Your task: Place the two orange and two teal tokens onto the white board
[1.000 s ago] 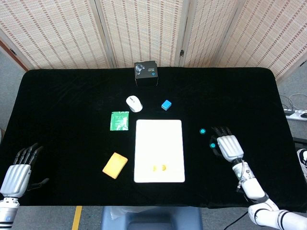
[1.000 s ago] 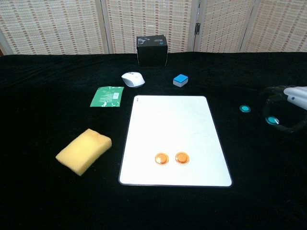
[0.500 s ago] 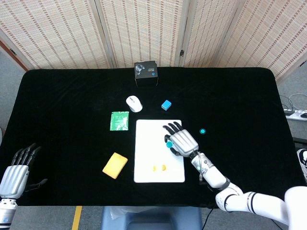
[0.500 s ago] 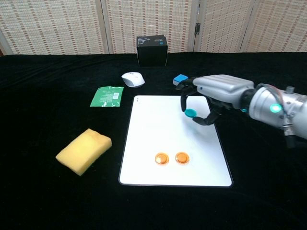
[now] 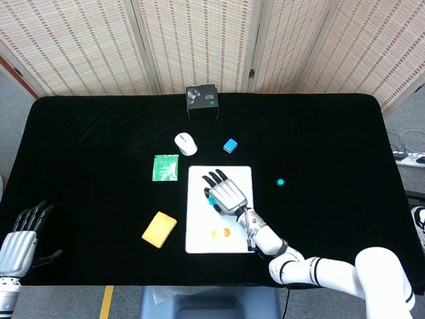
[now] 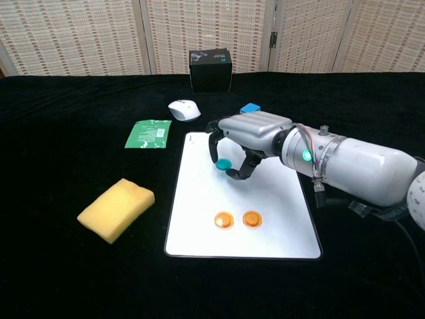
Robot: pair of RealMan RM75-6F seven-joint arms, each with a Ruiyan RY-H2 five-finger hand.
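The white board [image 5: 198, 226] [image 6: 279, 226] lies at the table's middle. Two orange tokens [image 6: 224, 219] [image 6: 252, 218] rest side by side on its near part, also showing as orange tokens [image 5: 214, 233] [image 5: 227, 232] in the head view. My right hand [image 5: 227, 193] [image 6: 251, 131] hovers over the board's upper left part and pinches a teal token [image 5: 211, 199] [image 6: 223, 163] between thumb and fingers. The second teal token [image 5: 281, 181] lies on the black cloth right of the board; my arm hides it in the chest view. My left hand [image 5: 16, 244] hangs at the near left edge, open and holding nothing.
A yellow sponge [image 6: 115, 209] lies left of the board. A green packet [image 6: 149, 134], a white mouse [image 6: 184, 109] and a blue block [image 6: 250, 107] sit beyond the board's far edge, with a black box [image 6: 210, 68] farther back.
My right hand carried the teal token from the cloth on the right leftward across the board to its upper left part. The left hand barely moved.
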